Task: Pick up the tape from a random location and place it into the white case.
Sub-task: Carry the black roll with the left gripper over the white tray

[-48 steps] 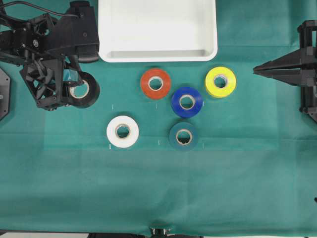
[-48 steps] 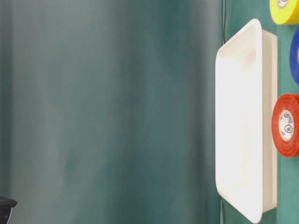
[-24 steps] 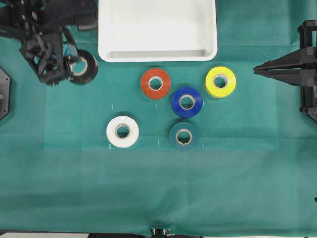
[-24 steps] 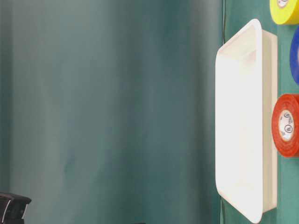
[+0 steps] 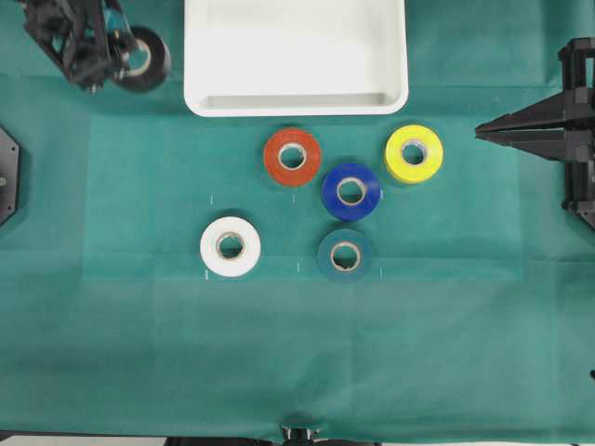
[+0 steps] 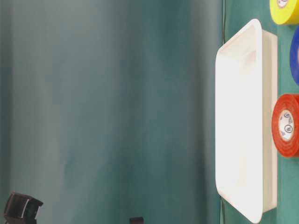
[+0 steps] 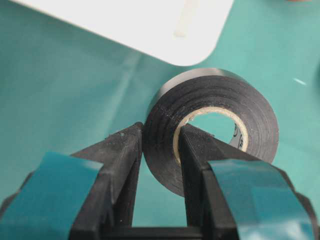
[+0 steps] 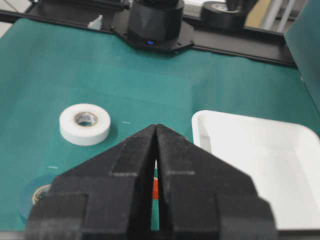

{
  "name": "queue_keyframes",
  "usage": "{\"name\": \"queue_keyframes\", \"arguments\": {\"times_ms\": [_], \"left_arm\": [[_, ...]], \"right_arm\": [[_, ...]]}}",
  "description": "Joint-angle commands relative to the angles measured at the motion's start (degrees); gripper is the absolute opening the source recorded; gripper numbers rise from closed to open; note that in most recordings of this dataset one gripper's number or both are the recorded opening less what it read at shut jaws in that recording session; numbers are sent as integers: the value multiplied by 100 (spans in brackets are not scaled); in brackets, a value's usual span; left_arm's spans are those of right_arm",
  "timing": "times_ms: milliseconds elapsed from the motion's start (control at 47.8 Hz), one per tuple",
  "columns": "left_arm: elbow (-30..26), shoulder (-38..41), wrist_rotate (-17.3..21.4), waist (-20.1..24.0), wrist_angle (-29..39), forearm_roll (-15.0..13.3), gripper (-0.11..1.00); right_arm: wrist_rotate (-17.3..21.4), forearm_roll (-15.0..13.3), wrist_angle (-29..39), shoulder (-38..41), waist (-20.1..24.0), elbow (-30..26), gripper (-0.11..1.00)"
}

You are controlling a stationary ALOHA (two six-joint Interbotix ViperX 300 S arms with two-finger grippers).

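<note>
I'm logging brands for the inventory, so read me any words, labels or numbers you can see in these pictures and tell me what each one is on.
Nothing can be read with certainty.
Red roll: small dark print on its pale inner core, too blurred to read.
The tape, held in the left gripper: a trace of print inside its core, too small to read.
White case: no markings.

Robot lab: green-clothed bench (image 5: 279, 372), mounted arms.
</note>
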Motion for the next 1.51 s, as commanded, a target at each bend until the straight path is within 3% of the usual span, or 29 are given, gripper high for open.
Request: {"name": "queue_keyframes", "arguments": {"times_ms": [0,607,1486], "left_arm": [[-105,-88,62,141,-18,18,19],[-615,448,202,193,-290,9,19],[-3032,2417,729,-141,-378,9,19]], "right_arm": [[9,-9,-18,44,0,-167,0],[9,-9,35,44,0,-167,0],[9,-9,62,26,0,-158,0]]}}
